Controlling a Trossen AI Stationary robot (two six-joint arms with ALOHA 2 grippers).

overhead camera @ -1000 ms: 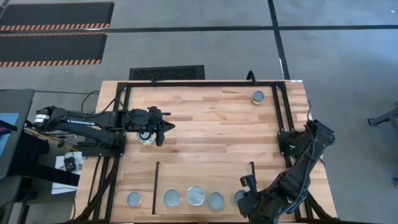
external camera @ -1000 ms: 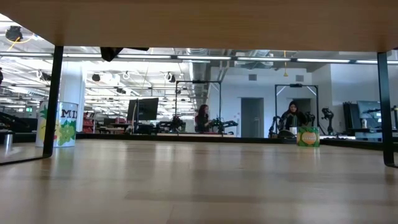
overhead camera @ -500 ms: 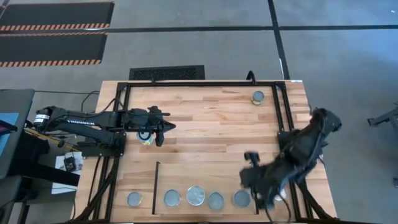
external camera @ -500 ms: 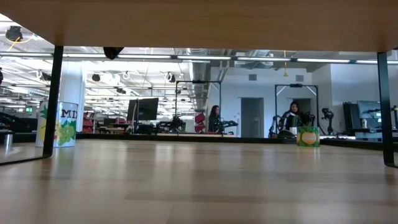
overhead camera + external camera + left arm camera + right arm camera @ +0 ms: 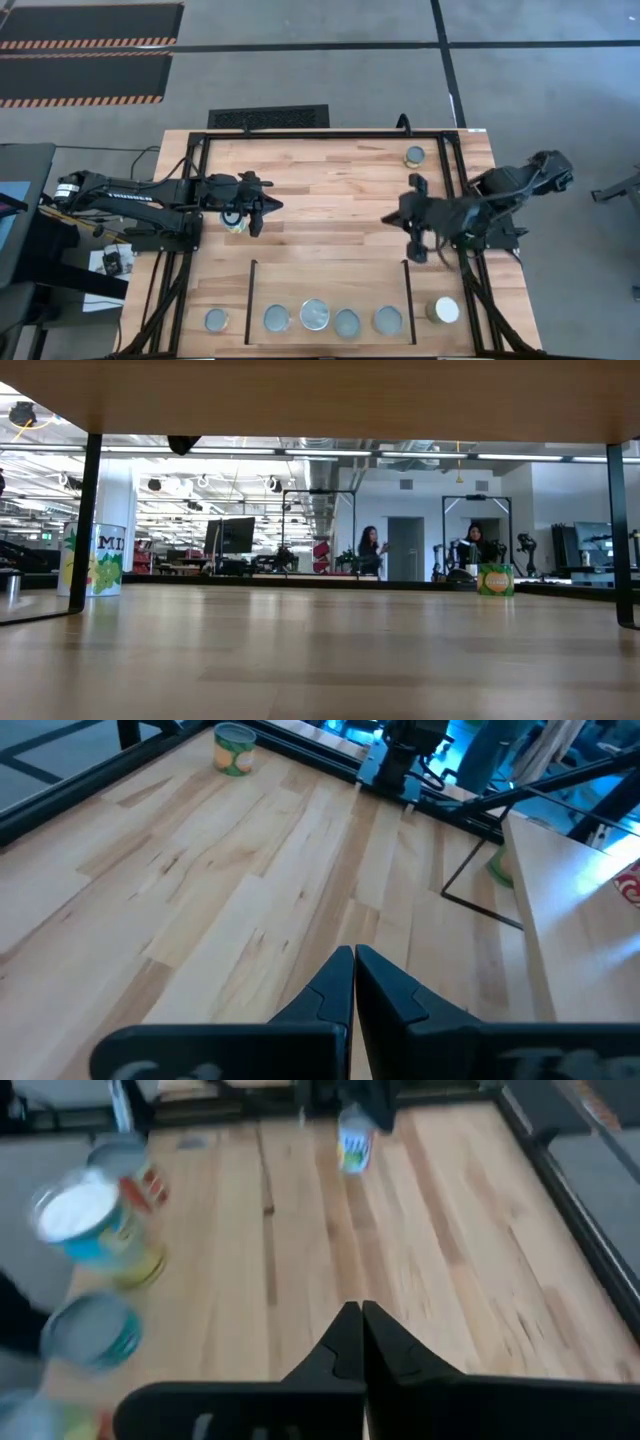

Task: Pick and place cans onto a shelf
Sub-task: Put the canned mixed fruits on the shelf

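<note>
4 cans (image 5: pixel 326 318) sit on the shelf (image 5: pixel 330 290); both arms' fingers closed, empty.

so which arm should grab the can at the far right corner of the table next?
Right, probably. The right gripper, fingers shut and empty, sits mid-table on that side, near the green-labelled silver-topped can. The left gripper, also shut, hovers beside another can across the wooden table.

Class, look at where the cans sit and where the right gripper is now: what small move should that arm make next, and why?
Probably the right gripper, shut and empty over the table's middle, should open and swing toward the can at the far edge. Four cans already fill the shelf, and that can stands loose, nearest this arm. The left gripper waits over another can.
</note>
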